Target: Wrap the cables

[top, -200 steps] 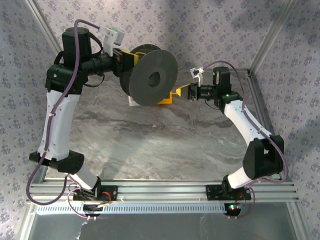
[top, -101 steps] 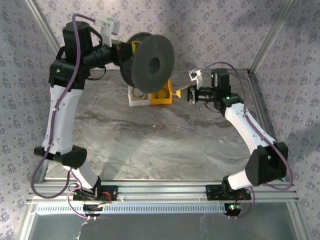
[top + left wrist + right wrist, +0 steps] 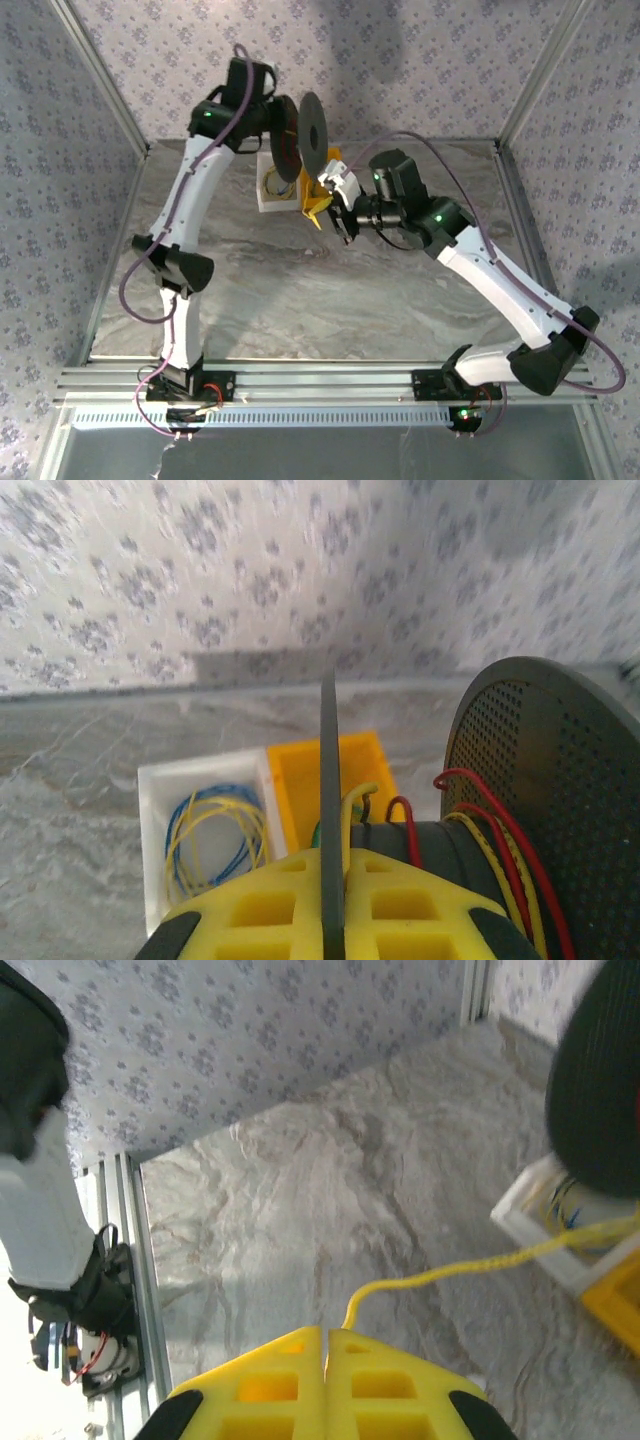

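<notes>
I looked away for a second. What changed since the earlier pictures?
The left end effector swung right, turning the spool edge-on to the top camera. The right end effector swung left toward it and closed on a yellow cable. Unchanged: the left grip, the white bin, the yellow bin.

arms: left arm [image 3: 188,205], right arm [image 3: 492,278], white links, black joints | wiring: purple cable [image 3: 124,290] along each | left gripper [image 3: 333,858], right gripper [image 3: 325,1334]: yellow, gridded | LED [image 3: 207,113]: green

Twisted yellow cable [image 3: 450,1271], matt perforated spool [image 3: 560,780]
</notes>
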